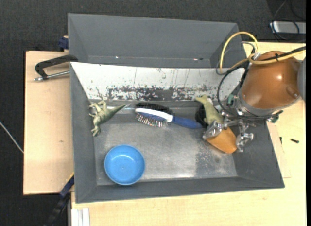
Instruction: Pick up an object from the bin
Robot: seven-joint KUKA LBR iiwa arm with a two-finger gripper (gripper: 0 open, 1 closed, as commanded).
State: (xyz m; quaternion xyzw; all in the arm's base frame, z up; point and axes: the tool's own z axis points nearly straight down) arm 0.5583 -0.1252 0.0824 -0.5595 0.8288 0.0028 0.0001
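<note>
My gripper [227, 137] is low at the right end of the bin. Its two metal fingers [212, 132] stand on either side of a rounded orange piece [224, 144] that rests on the floor there, and they press against its sides. Just behind the left finger, a yellow-green toy animal [209, 109] leans on the back wall. A blue-handled hairbrush [156, 116] with a white and black head lies left of that, with its handle end close to the gripper.
A green toy dinosaur [100, 113] lies in the back left corner. A round blue bowl [124, 164] sits front left. The arm's orange dome and cables hang over the bin's right wall. Bare floor lies in the middle.
</note>
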